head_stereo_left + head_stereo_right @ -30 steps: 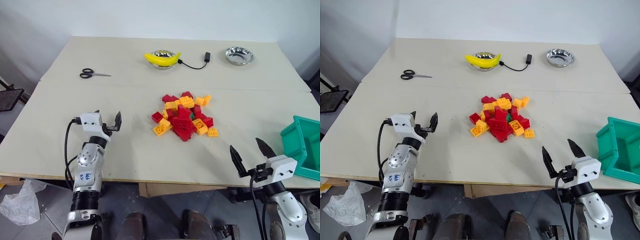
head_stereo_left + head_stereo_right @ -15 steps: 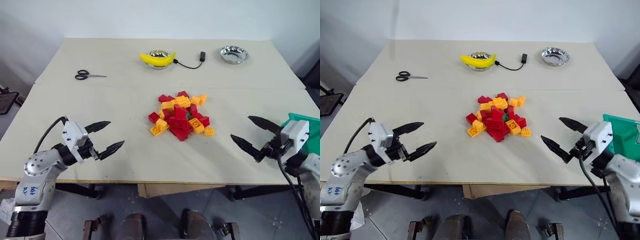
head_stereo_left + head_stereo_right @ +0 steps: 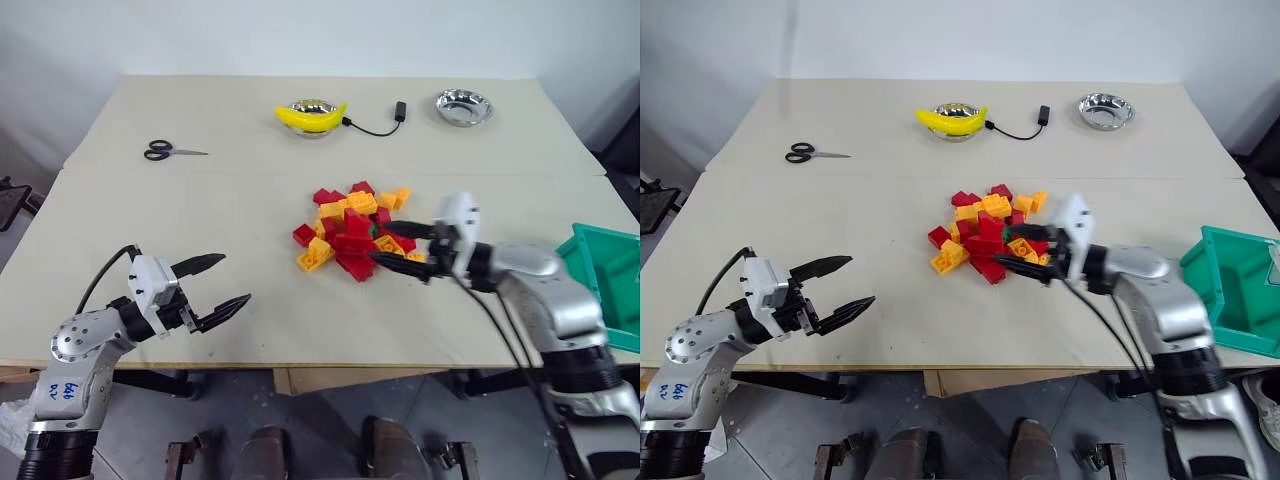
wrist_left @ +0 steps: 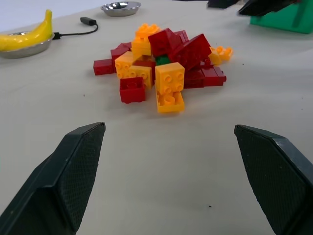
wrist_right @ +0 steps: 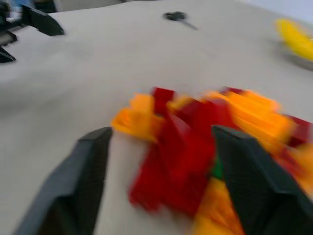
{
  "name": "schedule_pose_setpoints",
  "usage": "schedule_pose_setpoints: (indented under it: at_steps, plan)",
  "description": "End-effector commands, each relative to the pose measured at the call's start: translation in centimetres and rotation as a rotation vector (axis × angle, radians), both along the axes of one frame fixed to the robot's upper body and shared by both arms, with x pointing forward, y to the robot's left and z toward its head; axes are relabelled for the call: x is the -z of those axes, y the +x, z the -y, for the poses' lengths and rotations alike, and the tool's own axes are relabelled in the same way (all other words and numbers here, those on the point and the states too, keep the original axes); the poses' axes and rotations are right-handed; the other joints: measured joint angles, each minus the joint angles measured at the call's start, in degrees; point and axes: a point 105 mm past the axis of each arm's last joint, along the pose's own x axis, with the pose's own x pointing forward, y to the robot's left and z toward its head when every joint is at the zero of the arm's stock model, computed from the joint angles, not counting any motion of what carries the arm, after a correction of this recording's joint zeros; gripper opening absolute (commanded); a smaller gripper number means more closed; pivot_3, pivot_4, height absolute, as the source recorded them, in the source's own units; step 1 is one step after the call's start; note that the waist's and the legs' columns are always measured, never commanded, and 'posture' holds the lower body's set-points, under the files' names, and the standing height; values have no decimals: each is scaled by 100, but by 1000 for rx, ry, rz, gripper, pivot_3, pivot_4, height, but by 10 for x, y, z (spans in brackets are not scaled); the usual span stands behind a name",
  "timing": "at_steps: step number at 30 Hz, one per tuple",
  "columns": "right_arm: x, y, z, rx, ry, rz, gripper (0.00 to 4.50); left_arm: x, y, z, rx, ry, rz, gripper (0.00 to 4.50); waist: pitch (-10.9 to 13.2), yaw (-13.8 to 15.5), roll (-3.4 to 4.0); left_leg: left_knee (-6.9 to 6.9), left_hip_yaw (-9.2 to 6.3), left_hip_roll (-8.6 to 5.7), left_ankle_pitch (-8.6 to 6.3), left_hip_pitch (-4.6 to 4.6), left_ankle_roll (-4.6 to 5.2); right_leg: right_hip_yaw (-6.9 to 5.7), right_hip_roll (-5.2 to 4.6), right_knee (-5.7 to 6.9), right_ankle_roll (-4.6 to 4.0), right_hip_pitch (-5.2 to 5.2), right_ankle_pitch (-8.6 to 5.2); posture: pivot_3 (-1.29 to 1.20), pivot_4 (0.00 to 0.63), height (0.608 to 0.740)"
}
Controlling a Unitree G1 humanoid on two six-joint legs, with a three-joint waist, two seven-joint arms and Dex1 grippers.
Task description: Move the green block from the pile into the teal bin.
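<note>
Clearly the main risk is grabbing the wrong brick: the green block (image 4: 162, 60) sits buried near the middle of the pile (image 3: 357, 236), wedged between red and orange-yellow bricks, with just a sliver of green on view. The right gripper (image 3: 402, 250) moves above the pile's right edge with its jaws parted and nothing gripped; closing in the pile could pinch a red brick, or shove the heap and bury the green one deeper. Loose bricks could also scatter across the counter (image 3: 250, 200). The left gripper (image 3: 218, 285) hovers well apart from the pile, jaws wide open and empty. The teal bin (image 3: 612, 280) waits at the counter's right edge, well apart from the pile.
</note>
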Motion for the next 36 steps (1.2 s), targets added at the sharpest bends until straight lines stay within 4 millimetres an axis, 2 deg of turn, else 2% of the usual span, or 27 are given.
schedule_pose_setpoints:
  at_steps: [1,3,6,10,14,16,17,22,25,27,31,33,36]
  plan:
    - [11,7,-32,-17,-60,-13,1784,-10,0,5,-6,-2,56,4500,0,15,0,2,-1,0,-2,-2,2,-1,0,0,0,-1,0,0,150,740]
    - [19,15,-52,-6,-85,-11,1061,-12,0,6,-13,-8,63,4500,0,-19,0,8,2,-2,-6,-3,2,-1,-1,0,0,-1,0,0,150,740]
    - [19,33,-58,77,-87,16,36,-12,0,6,-25,-15,66,4500,0,-36,0,4,2,0,-6,-3,1,-2,1,4,0,-7,0,0,150,740]
    - [9,59,-51,168,-80,75,36,-12,-1,8,-27,-30,49,4500,0,-31,0,5,5,-1,-6,-5,1,-2,-1,3,0,-8,0,0,150,740]
    - [-5,83,-23,271,-67,117,36,-13,2,9,-35,-38,53,4500,0,-37,0,3,6,0,-6,-4,1,-2,0,3,0,-9,0,0,150,740]
    - [-16,99,0,370,-16,115,36,-13,5,11,-40,-46,63,4500,0,-41,0,2,8,0,-6,-5,1,-2,0,2,0,-9,0,0,150,740]
    - [-17,106,12,419,-6,107,36,-14,7,13,-42,-53,67,4500,0,-43,0,3,8,0,-6,-5,1,-2,0,3,0,-9,0,0,150,740]
    - [-9,122,45,544,-2,108,36,-13,10,22,-28,-68,68,4500,0,-115,0,-1,9,0,-6,-4,1,-2,0,1,0,-7,0,0,150,740]
    - [-1,121,49,522,-40,123,36,-11,11,23,-24,-70,62,4500,0,-182,0,-4,12,0,-6,-3,1,-2,0,-1,0,-7,0,0,150,740]
    - [0,118,42,480,-33,120,36,-10,12,23,-25,-71,58,4500,0,-208,0,-4,12,1,-6,1,1,-2,0,0,0,-5,0,0,150,740]
    - [2,94,11,265,-72,143,36,-6,12,24,-24,-79,46,4500,0,-222,1,-5,13,3,-6,4,0,-2,0,1,0,-4,0,0,150,740]
    - [2,84,2,207,-76,133,36,-5,12,24,-23,-79,43,4500,2,-220,2,-5,13,3,-6,3,0,-2,0,0,0,-5,0,0,150,740]
    - [10,58,-13,92,-124,99,36,-2,11,24,-29,-90,37,4500,2,-190,3,-5,13,3,-6,3,0,-1,0,1,0,-6,0,0,150,740]
